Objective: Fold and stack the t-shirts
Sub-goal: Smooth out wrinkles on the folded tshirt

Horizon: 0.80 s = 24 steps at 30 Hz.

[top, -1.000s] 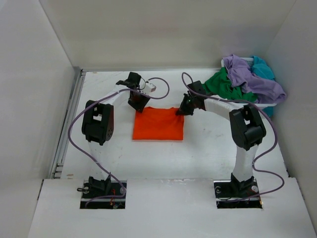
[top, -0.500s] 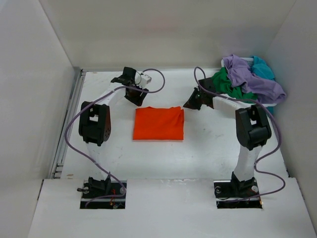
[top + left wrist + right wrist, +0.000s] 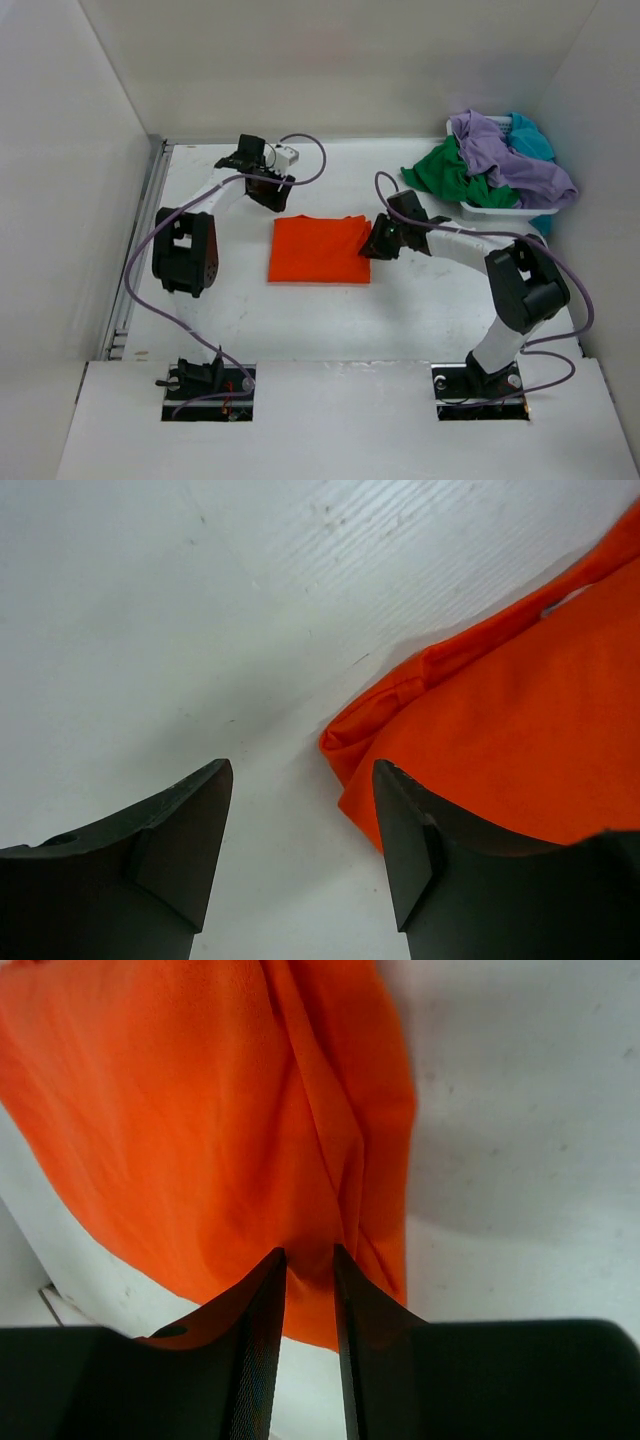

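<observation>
The orange t-shirt (image 3: 320, 250) lies folded flat in the middle of the table (image 3: 420, 300), probably as the base of the stack. The left gripper (image 3: 300, 865) stands just off its far-left corner, jaws wide and empty. The right gripper (image 3: 310, 1260) sits low at the shirt's right edge, jaws narrowly parted over a crease; whether they touch the cloth is unclear. The green t-shirt (image 3: 440, 172), lavender t-shirt (image 3: 500, 155) and teal t-shirt (image 3: 530, 138) are heaped in the white basket (image 3: 495, 210), not yet folded.
</observation>
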### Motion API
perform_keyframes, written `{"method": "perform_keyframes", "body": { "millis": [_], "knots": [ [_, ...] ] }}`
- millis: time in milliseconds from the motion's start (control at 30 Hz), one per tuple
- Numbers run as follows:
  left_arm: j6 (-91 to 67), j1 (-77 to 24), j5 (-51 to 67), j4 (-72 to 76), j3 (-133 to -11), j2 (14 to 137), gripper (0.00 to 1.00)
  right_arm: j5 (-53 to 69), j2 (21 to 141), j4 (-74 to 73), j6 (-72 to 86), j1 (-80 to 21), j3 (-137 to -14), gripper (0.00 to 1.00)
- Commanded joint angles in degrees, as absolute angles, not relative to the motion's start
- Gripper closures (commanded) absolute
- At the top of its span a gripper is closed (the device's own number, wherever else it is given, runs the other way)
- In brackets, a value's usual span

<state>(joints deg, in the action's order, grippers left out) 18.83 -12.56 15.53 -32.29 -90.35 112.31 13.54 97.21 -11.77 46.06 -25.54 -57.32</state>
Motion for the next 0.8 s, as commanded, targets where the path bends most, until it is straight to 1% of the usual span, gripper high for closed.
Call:
{"method": "perform_keyframes", "body": {
  "millis": [0,133,333,533,600,633,700,767],
  "knots": [
    [19.16,-11.12,16.79,-32.52,-89.91,115.83,0.44,13.18,97.21,-8.27,47.89,-26.94,-55.82,0.7],
    [19.34,-11.2,17.66,-32.7,-89.56,117.68,0.45,13.18,96.77,-6.86,49.48,-27.11,-54.23,0.7],
    [18.72,-12.08,23.89,-33.66,-88.42,117.34,0.51,10.99,93.87,-8.0,49.04,-27.11,-51.86,0.7],
    [18.81,-12.17,26.37,-36.47,-88.07,117.59,0.7,11.6,95.0,-8.7,48.78,-28.07,-50.71,0.68],
    [19.25,-12.26,26.46,-37.79,-88.15,118.04,0.8,13.53,96.23,-8.09,48.95,-28.43,-50.8,0.74],
    [19.25,-12.35,26.63,-38.23,-88.15,118.04,0.86,14.32,96.5,-7.65,49.3,-28.52,-50.63,0.8],
    [18.99,-12.43,26.72,-38.32,-88.07,117.86,0.93,14.5,95.55,-7.3,49.74,-28.52,-49.66,0.92],
    [18.64,-12.52,25.67,-37.8,-87.72,117.25,1.0,13.71,93.0,-7.21,50.27,-27.91,-47.74,0.98]
  ]
}}
